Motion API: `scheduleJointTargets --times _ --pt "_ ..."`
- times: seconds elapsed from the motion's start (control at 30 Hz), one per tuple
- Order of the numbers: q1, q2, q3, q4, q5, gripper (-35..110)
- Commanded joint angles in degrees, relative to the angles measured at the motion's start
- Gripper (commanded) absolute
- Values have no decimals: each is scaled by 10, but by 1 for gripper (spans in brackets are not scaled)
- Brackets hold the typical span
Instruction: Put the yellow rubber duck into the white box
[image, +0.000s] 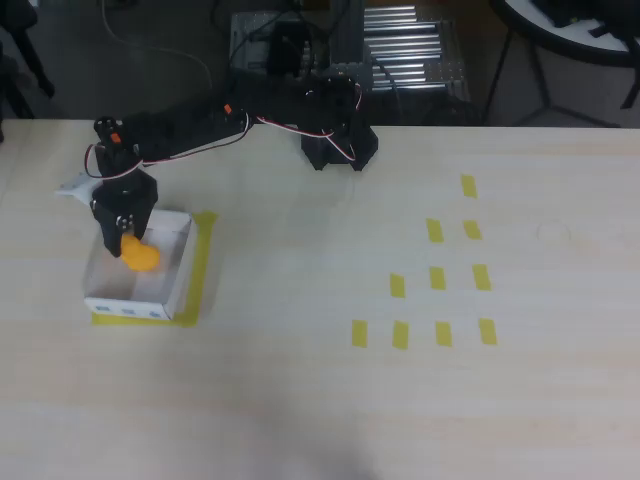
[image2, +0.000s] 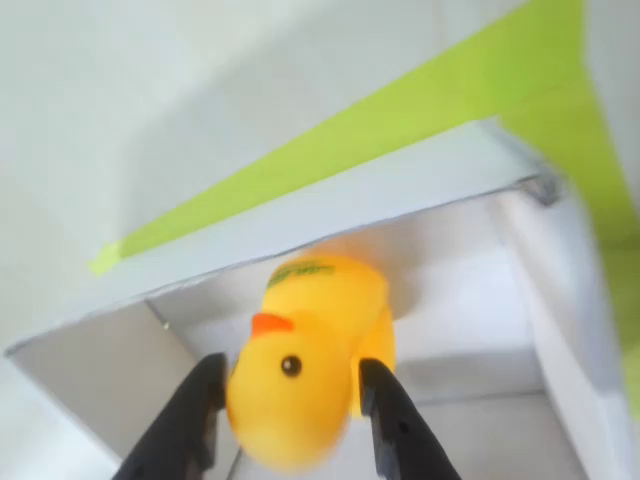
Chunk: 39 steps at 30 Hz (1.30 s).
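Overhead view: the black arm is stretched from its base near the far edge of the tabletop (image: 320, 400) toward the left side. The gripper (image: 128, 243) is held over the white box (image: 172, 290), which sits near the left edge inside a frame of yellow tape (image: 205, 250). The yellow rubber duck (image: 141, 256) is seen inside the box outline, at the gripper tip.

Wrist view: the duck (image2: 305, 350) is between the two black fingers (image2: 190, 420), jaws opening at its sides, head and orange beak turned toward the camera. It is inside the box; contact with the box floor cannot be judged, as the picture is blurred.

Short yellow tape strips (image: 437, 278) are laid out in rows toward the right side of the tabletop, well apart from the box.
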<state>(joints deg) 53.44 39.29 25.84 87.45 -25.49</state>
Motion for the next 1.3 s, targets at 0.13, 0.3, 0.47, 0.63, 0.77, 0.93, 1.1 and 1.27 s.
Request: scheduleJointTargets --times 0.13,0.3,0.47,0.63,0.77,0.93,1.1,1.27 --pt "-9 24 -71 15 -26 30" --pt "-38 109 -57 46 -5 21" --pt "-93 323 17 84 71 11" --pt "-181 603 225 62 185 0" --pt "-296 909 642 -85 189 0" --pt "-402 1318 1215 -322 194 0" --pt "-464 1486 1400 -269 275 0" --pt "-536 1518 1442 -214 352 0"
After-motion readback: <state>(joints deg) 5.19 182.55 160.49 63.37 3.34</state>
